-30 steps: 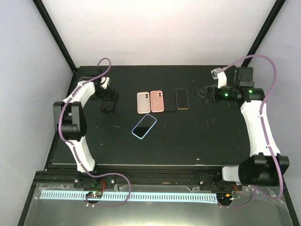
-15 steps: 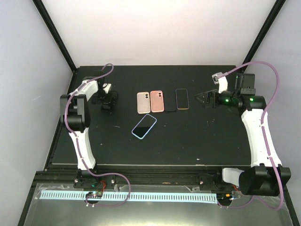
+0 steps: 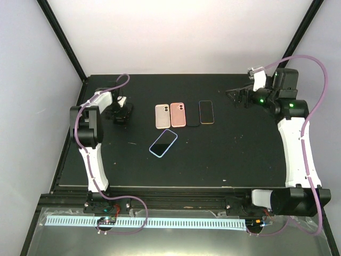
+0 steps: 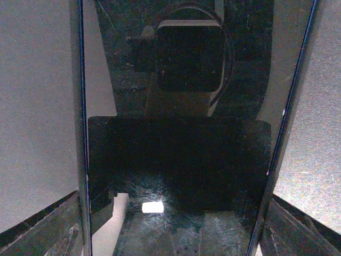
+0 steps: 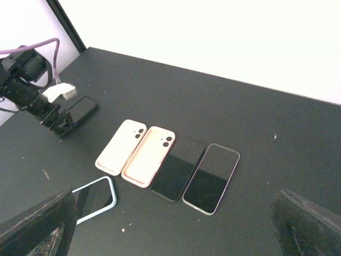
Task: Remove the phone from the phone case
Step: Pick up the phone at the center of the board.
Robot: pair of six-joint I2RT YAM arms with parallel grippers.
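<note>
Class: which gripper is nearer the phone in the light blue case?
Left. The left gripper is beyond and left of the phone in the light blue case; the right gripper is farther off, beyond and right.

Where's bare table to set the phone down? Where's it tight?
Free: near strip of the table between the blue-cased phone and the arm bases; right side between the rightmost phone and the right arm. Crowded: centre row of pink cases and black phone; far left, left gripper over a dark phone.
</note>
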